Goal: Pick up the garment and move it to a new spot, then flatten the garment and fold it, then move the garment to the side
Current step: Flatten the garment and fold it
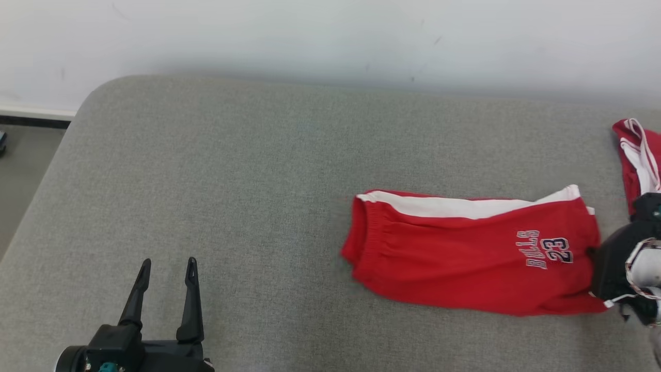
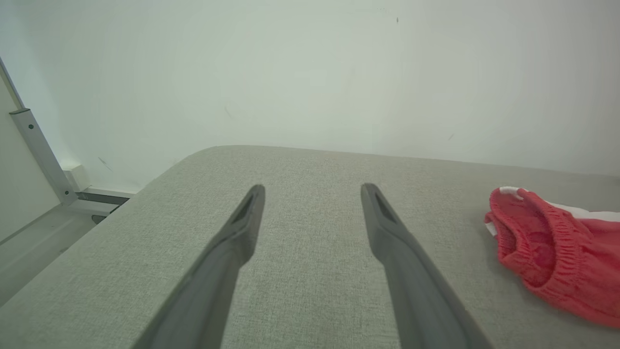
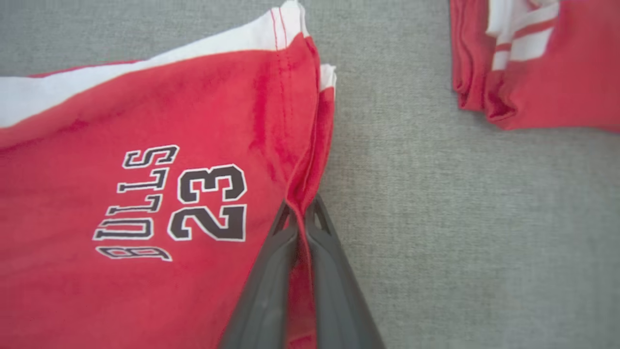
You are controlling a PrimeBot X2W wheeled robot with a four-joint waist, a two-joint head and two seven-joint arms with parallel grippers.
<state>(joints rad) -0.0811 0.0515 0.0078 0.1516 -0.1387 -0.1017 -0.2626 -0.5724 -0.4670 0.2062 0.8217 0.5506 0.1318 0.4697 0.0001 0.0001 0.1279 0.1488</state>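
**A:** The right fingers [image 3: 290, 224] are clenched on the red jersey shorts [image 1: 465, 258]. They pinch the leg hem just beside the black-and-white "BULLS 23" print, and a ridge of cloth runs straight ahead from the fingertips.

**B:** The left fingers [image 1: 191, 294] are spread wide with nothing between them. The shorts lie well off to their right, gathered waistband end nearest.

**A:** The shorts look folded in half, leg on leg, and lie mostly flat on the grey fabric-covered counter [image 1: 206, 181]. A white stripe runs along the edge ahead of the right fingertips, and the elastic waistband is at the end farthest from them.

**B:** I'd judge this cloth soft, light and limp. With only one pinch on it, it should sag and bunch rather than travel flat, and the stacked layers could slide apart.

**A:** The stitched hem is the firm place to hold, and both layers need to be between the fingers. A second hold on the waistband, out to the left fingers' right, would keep the shorts spread.

**B:** Watch the other folded red-and-white garment [image 3: 533, 63]. It lies ahead and to the right of the right fingertips, apart from the shorts.
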